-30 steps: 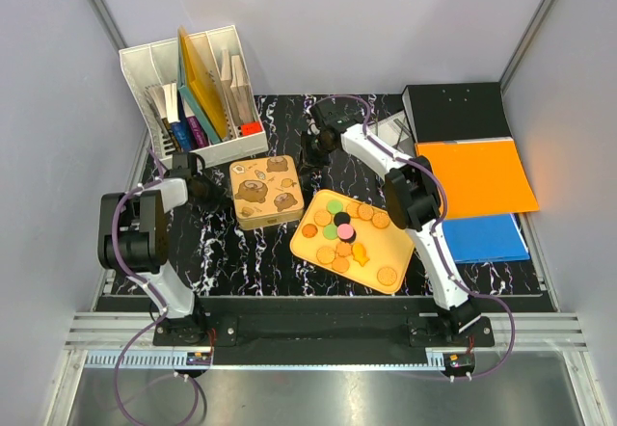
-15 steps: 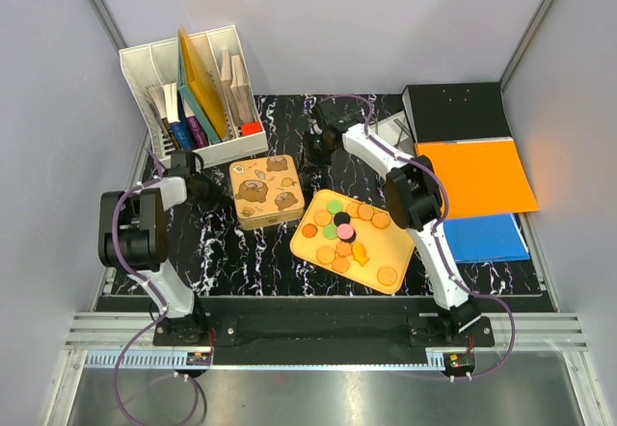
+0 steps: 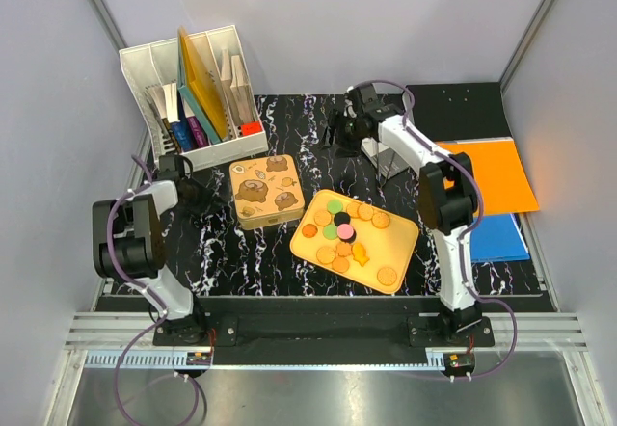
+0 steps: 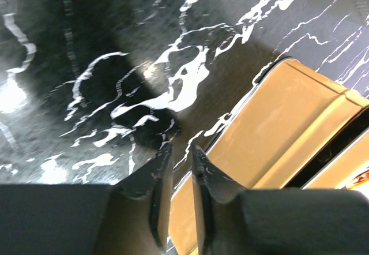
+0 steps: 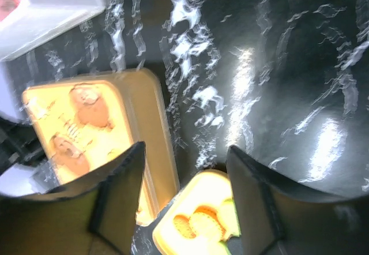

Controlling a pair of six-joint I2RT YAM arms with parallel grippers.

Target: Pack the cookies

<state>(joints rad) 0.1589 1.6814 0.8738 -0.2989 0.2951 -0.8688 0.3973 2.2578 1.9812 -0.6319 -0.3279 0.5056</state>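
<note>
The cookies (image 3: 339,233) lie loose on a yellow tray (image 3: 403,243) at the near middle of the black marbled table (image 3: 253,264). The right wrist view catches only the tray's corner, with a few tan ones on it. Just behind and to the left sits the lidded cookie tin (image 3: 266,191). The left end effector (image 4: 179,151) hovers by the tin's left side. Its 2 fingers are barely parted, a gap only the left wrist view shows. Farther back, the right end effector (image 5: 184,154) is spread wide. A white file organizer (image 3: 193,89) stands far left.
</note>
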